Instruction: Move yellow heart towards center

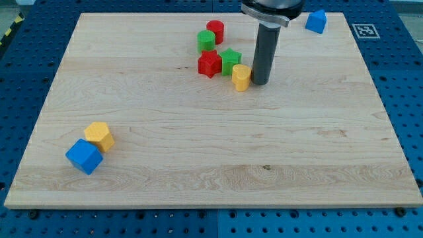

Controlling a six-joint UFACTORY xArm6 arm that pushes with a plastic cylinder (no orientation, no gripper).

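Note:
The yellow heart (241,77) stands on the wooden board (211,165), a little above and to the right of its middle. My tip (260,83) rests on the board just to the right of the heart, touching or nearly touching its side. To the heart's upper left sit a green star (230,61) and a red star (209,64), close together.
A green round block (206,41) and a red cylinder (215,31) sit above the stars. A blue block (316,21) lies at the top right. A yellow hexagon (100,136) and a blue cube (84,157) touch at the lower left.

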